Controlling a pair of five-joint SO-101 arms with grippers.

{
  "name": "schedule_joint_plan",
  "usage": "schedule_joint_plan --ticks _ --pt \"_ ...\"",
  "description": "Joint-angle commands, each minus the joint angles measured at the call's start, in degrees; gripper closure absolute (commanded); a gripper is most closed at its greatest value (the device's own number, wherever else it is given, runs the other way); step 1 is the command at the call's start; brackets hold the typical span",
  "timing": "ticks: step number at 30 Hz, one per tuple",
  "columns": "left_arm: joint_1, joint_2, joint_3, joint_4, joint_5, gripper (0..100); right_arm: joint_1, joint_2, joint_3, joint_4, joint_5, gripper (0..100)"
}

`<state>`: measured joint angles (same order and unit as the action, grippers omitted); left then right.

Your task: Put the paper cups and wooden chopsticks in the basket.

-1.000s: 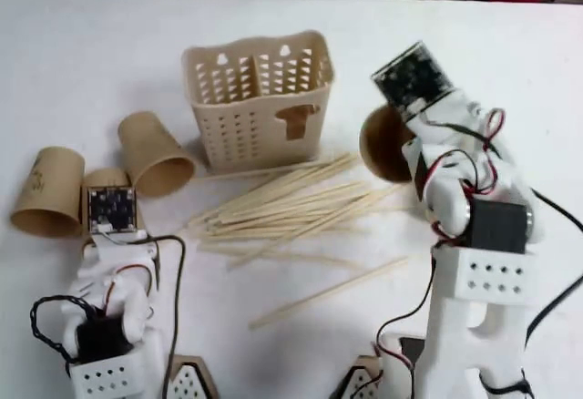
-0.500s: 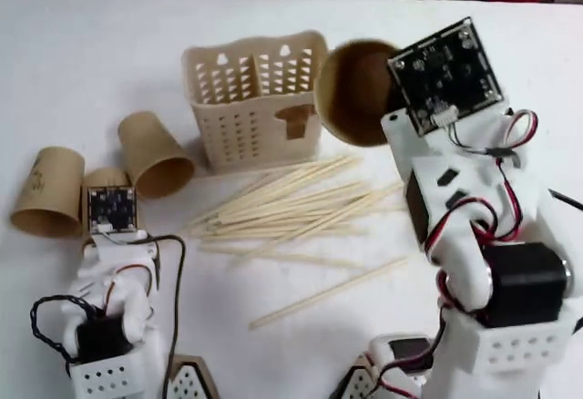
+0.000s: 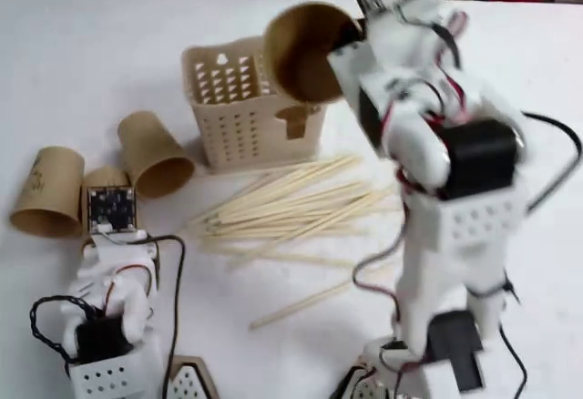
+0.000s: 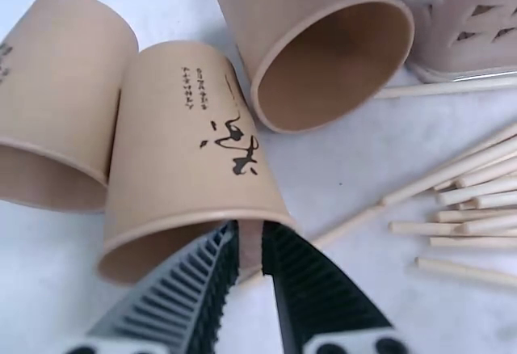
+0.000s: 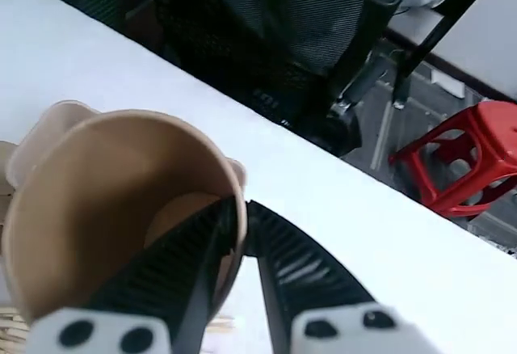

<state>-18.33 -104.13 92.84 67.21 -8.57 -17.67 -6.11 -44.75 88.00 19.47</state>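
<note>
Looks like the carrying step: right gripper [image 5: 240,208] clenched on the wall of a tan paper cup [image 3: 305,48], held tilted in the air over one end of the cream slotted plastic basket [image 3: 232,117]. Next, probably: centring over the opening, righting the cup, then letting go. Left gripper [image 4: 249,245] held open at the rim of a printed tan paper cup [image 4: 190,152] lying on the white table [image 3: 91,62] between two other tan paper cups [image 4: 323,47]. Pale wooden chopsticks [image 3: 301,208] strewn before the basket, yet to be gathered; wavy basket rim a likely snag.
</note>
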Motion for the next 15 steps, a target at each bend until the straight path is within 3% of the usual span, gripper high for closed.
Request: schedule_joint_plan --ticks 1,15 --pt "-0.13 -0.48 -0.53 -1.05 -0.53 92 -2.15 4.35 -6.33 -0.04 -1.05 97.8" --pt "-0.22 -0.48 -0.53 -1.05 -0.53 92 -1.19 20.26 -13.01 -2.86 -6.77 97.8"
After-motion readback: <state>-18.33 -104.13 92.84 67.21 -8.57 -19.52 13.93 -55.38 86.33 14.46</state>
